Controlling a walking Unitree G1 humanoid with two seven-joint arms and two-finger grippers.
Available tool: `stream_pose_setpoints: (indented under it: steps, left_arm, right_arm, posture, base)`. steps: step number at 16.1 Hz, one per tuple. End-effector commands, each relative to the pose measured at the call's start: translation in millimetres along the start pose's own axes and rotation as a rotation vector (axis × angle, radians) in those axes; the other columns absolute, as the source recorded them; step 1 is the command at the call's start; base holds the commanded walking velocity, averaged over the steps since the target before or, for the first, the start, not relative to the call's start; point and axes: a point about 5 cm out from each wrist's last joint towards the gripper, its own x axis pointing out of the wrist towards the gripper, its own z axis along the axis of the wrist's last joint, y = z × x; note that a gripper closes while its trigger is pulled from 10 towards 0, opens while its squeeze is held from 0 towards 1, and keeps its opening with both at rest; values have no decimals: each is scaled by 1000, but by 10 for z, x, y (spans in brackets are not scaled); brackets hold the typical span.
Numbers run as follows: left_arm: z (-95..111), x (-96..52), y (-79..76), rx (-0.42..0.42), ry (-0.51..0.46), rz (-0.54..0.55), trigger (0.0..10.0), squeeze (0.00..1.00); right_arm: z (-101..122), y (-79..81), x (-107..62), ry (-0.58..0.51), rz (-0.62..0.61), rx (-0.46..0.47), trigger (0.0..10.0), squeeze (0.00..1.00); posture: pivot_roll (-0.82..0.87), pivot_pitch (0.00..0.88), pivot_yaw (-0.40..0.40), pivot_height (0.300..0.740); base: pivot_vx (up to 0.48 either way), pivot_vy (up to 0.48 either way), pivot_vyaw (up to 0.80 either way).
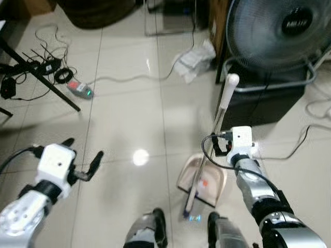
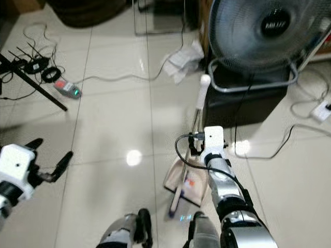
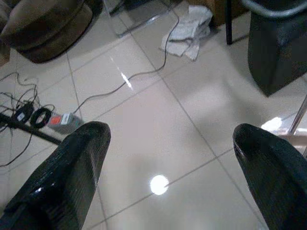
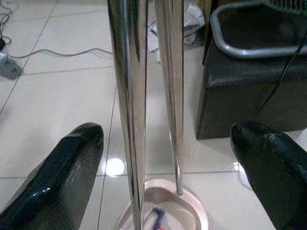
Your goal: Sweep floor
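Note:
A beige dustpan point(image 1: 209, 182) stands on the tiled floor just ahead of my feet, its steel handle point(image 1: 222, 108) rising to a white grip point(image 1: 231, 82). A broom point(image 1: 192, 194) rests in the pan, its blue end nearest me. My right gripper point(image 1: 221, 146) is open around the shafts; in the right wrist view both steel poles point(image 4: 127, 96) run between its spread fingers point(image 4: 72, 167) without touching them. My left gripper point(image 1: 83, 152) hangs open over bare tiles at the left, holding nothing. Crumpled white litter point(image 1: 194, 59) lies on the floor further ahead.
A large pedestal fan point(image 1: 279, 31) on a black base point(image 1: 258, 101) stands close on the right. A power strip point(image 1: 80, 89), tangled cables and a black stand leg point(image 1: 46, 82) occupy the left. A grey cord point(image 1: 129, 78) crosses the tiles ahead.

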Motion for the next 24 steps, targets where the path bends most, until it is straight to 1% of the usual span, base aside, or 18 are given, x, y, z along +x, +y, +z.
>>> stream_pose_setpoints:
  steps: [1,2,3,4,6,7,10,12,13,17,19,24]
  left_arm:
    - [-20,-93,64,10,39,9,10000,0]
    - [-12,-129,72,12,47,12,10000,0]
    - [2,-184,92,11,58,18,10000,0]
    - [7,-214,110,14,65,24,10000,0]
    - [23,-271,143,16,76,33,10000,0]
    - [32,-314,169,18,86,43,10000,0]
    - [54,-380,197,19,100,49,10000,0]
    - [64,-409,207,19,104,51,10000,0]
    - [79,-461,222,23,111,53,10000,0]
    - [114,-570,292,42,128,58,10000,0]
    - [138,-630,333,57,139,60,10000,0]
    - [171,-726,379,71,156,62,10000,0]
  right_arm:
    - [-47,22,-11,18,21,-23,10000,1000]
    - [-61,5,-15,27,24,-42,10000,1000]
    - [-55,-13,-15,20,34,-69,10000,925]
    - [-32,-21,-7,10,44,-89,10000,0]
    - [17,-19,12,-14,61,-106,10000,0]
    - [60,-12,36,-25,78,-135,10000,0]
    - [129,21,76,-44,108,-173,10000,0]
    - [160,25,91,-55,107,-182,10000,0]
    - [229,9,120,-80,86,-185,10000,0]
    - [326,-32,159,-113,38,-172,10000,0]
    - [353,-55,177,-111,19,-137,10000,0]
    - [383,1,197,-120,32,-129,10000,0]
  posture:
    - [181,349,180,740]
    - [185,349,181,740]
    - [192,350,180,740]
    - [204,353,179,740]
    - [220,359,178,740]
    - [230,362,179,740]
    - [247,365,179,740]
    - [259,367,180,740]
    - [276,366,185,740]
    - [316,365,200,740]
    - [334,367,208,740]
    - [349,365,216,740]
  base:
    - [0,0,0]
    - [0,0,0]
    - [0,0,0]
    - [0,0,0]
    - [0,0,0]
    - [0,0,0]
    - [0,0,0]
    - [0,0,0]
    - [0,0,0]
    - [0,0,0]
    - [0,0,0]
    - [0,0,0]
